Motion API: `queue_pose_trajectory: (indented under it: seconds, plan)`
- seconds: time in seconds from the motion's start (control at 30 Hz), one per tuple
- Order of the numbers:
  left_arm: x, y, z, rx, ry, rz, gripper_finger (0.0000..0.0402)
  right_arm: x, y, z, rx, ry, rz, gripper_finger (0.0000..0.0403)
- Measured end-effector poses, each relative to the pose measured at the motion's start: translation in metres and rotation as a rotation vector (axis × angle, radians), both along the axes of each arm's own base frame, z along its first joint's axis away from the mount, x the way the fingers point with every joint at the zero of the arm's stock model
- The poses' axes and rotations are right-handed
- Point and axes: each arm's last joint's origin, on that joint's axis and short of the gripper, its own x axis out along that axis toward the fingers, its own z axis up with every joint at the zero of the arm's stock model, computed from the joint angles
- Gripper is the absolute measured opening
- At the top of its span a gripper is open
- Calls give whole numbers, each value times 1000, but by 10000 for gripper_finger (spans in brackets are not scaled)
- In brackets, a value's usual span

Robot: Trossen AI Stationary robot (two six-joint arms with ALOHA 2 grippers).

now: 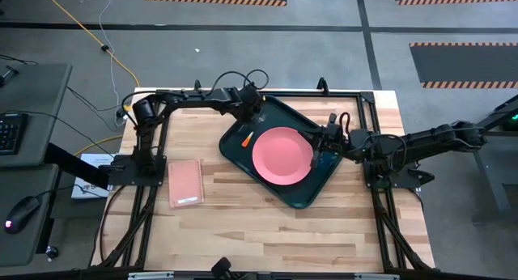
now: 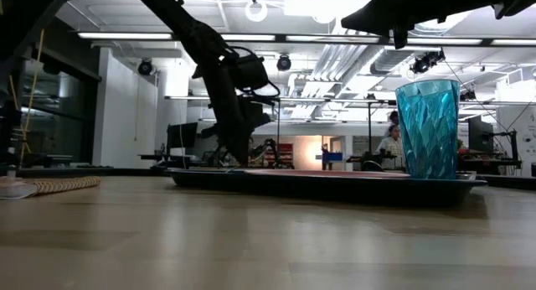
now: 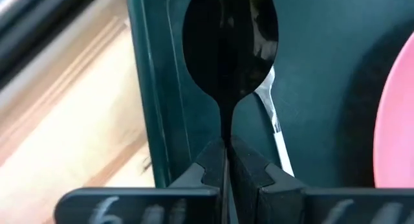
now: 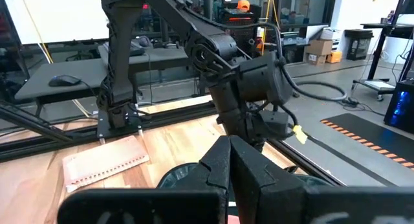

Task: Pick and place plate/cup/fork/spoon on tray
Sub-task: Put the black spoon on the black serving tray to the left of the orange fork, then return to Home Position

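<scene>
The dark green tray (image 1: 295, 191) lies slanted at the table's middle. The salmon-pink plate (image 1: 282, 155) lies flat in it, and the orange-handled fork (image 1: 248, 138) lies on the tray floor left of the plate. The teal cup (image 2: 427, 129) stands upright on the tray's right part. My left gripper (image 1: 252, 116) is over the tray's far-left part, shut on the dark spoon (image 3: 229, 43). My right gripper (image 4: 229, 149) is shut and empty, above the cup at the tray's right side (image 1: 321, 141). My left gripper pinches the spoon's slim handle (image 3: 226, 134) just behind the oval bowl, between its two fingers. The fingers lie along the handle, and the bowl (image 3: 229, 49) sticks out beyond them over the tray floor beside the fork's tines (image 3: 275, 123). Whether the bowl touches the tray, I cannot tell.
A pink rectangular slab (image 1: 185, 183) lies on the wood left of the tray. The tray's raised rim (image 3: 152, 88) runs beside the spoon. Bare wood lies along the table's near side (image 1: 267, 239). People show in the room far behind the table (image 2: 391, 143).
</scene>
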Motion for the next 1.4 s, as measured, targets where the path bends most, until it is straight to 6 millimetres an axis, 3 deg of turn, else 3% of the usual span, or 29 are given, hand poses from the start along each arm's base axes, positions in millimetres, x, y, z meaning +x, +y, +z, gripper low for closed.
queue_pose_trajectory:
  seconds: [0.4, 1.03, 1.17, 1.3, 1.4]
  plan:
    - [3, 1, -24, -36, 45, 4, 6, 0, 0, 0, 0, 0, 0, 0]
    - [5, 4, -18, 23, 31, -51, 83, 0, 0, 0, 0, 1, 0, 0]
    - [3, 6, 18, 72, -4, -92, 116, 0, 0, -1, -1, 8, 0, 0]
    - [-11, 0, 76, 159, -112, -111, 141, 0, 0, -2, -2, 23, 0, 0]
    - [-30, -15, 121, 205, -230, -124, 148, 0, 0, -3, -3, 35, 0, 0]
